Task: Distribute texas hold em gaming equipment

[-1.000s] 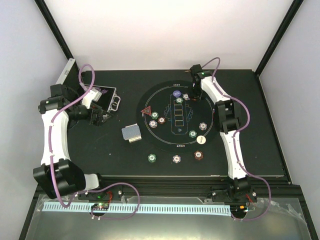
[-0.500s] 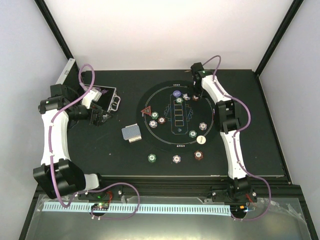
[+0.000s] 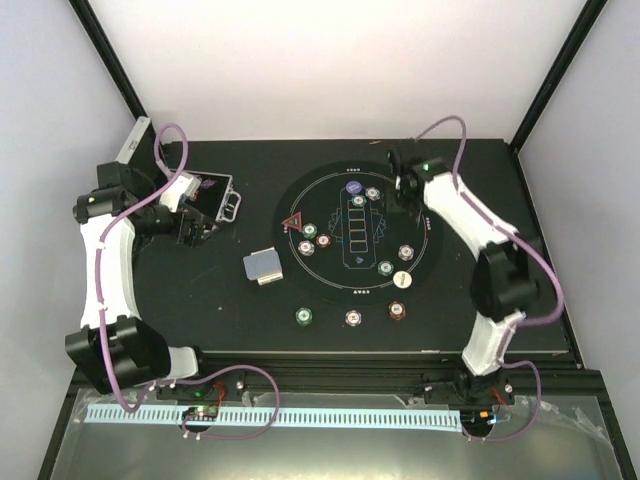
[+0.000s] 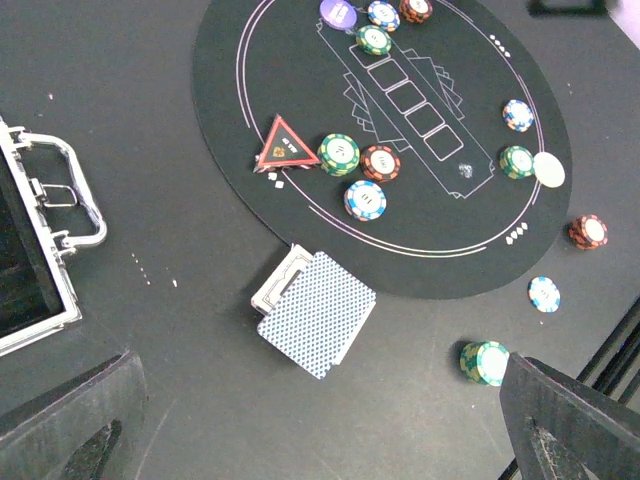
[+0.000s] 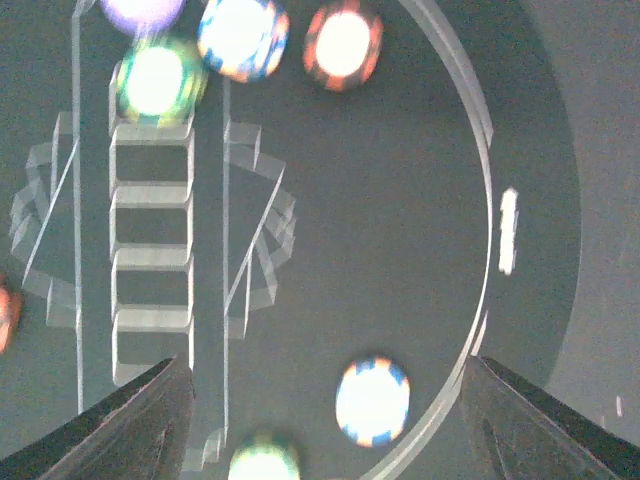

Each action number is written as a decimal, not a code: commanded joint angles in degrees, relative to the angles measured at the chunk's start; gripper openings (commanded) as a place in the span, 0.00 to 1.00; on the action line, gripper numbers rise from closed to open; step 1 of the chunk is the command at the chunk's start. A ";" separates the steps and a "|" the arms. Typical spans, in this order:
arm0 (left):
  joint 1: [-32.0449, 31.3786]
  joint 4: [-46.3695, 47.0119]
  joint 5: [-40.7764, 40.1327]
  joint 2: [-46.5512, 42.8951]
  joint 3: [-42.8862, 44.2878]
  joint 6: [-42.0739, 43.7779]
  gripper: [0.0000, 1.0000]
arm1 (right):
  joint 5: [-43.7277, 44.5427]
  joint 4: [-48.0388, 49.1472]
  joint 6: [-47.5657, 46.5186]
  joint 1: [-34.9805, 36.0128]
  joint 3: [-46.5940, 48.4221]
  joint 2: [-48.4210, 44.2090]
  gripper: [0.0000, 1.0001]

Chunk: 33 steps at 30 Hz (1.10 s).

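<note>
Right gripper (image 5: 325, 395): fingers wide apart, nothing between them; it hangs over the far right part of the round black mat (image 3: 330, 270).
Left gripper (image 4: 320, 440): spread to its full width and empty, beside the silver metal case (image 3: 231, 207).
Deck of cards (image 4: 318, 312): off the mat, just beside its near left edge, grey-blue backs up, roughly squared, undealt.
Red triangle marker (image 4: 287, 145): on the mat's left side, with three chips clustered just beside it.
Purple disc (image 4: 338, 12): at the mat's far edge, three chips close by.
White disc (image 4: 548, 169): on the mat's near right side, two chips near it.
Outer row: green chip (image 4: 484, 362), white-blue chip (image 4: 544, 294) and brown-red chip (image 4: 588, 231) lie off the mat along its near side, well apart.
Step in hand (judged): chips largely laid out; the right arm is free for its next piece, and the cards remain.
Method advised: descend vertically with the fingers straddling one piece only, close on its rim, and lift straight up before travelling.
Risk: the far-edge cluster is tight, so a slanted approach could nudge neighbouring chips. The thin cards may fan or slip unless gripped across the whole deck.
</note>
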 commanded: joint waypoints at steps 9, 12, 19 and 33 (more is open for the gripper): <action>0.42 -1.58 1.22 -1.91 0.35 0.18 0.99 | 3.36 7.99 17.68 21.36 -44.08 -31.89 0.78; 0.42 -1.73 1.44 -4.00 -0.19 0.35 0.99 | 2.14 9.76 20.86 23.44 -50.53 -35.96 0.78; 0.42 -2.04 2.50 -5.32 0.13 -0.06 0.99 | -0.67 13.39 22.06 24.39 -57.37 -36.39 0.77; 0.42 -0.66 4.48 -8.16 -0.33 -1.34 0.99 | -1.37 18.09 21.14 24.40 -61.78 -32.32 0.62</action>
